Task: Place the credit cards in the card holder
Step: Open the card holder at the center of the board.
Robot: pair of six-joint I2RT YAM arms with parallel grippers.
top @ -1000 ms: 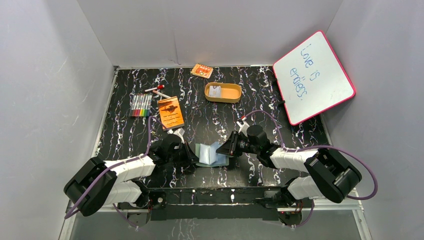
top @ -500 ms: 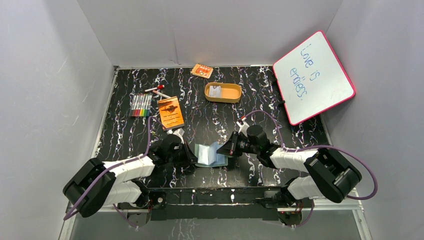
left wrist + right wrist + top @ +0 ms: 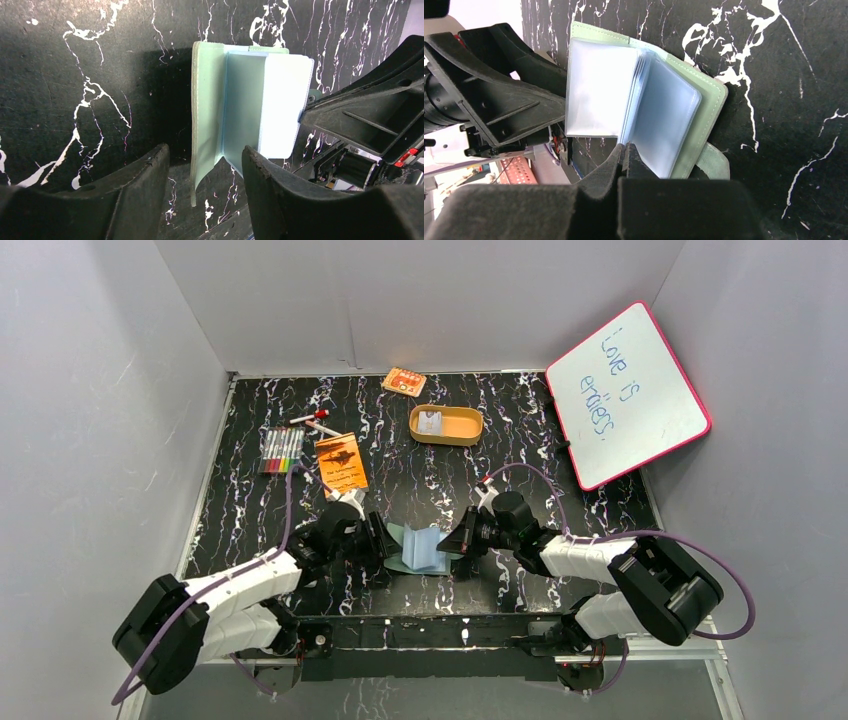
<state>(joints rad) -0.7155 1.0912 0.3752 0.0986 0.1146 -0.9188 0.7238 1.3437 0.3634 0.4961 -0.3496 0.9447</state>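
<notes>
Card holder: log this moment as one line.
card holder: open, pockets fanned | left tool: open, astride cover edge | right tool: shut at pocket edge | pale card: in tan tray

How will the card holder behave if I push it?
Likely floppy: the card holder lies half open, its clear pockets fanning apart and its cover bending. Probably light and thin, so it may slide rather than tip.

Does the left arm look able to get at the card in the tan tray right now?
Probably yes: the left gripper stands open, the right gripper holds the card holder, and nothing blocks the left's way to the tan tray and its card.
</notes>
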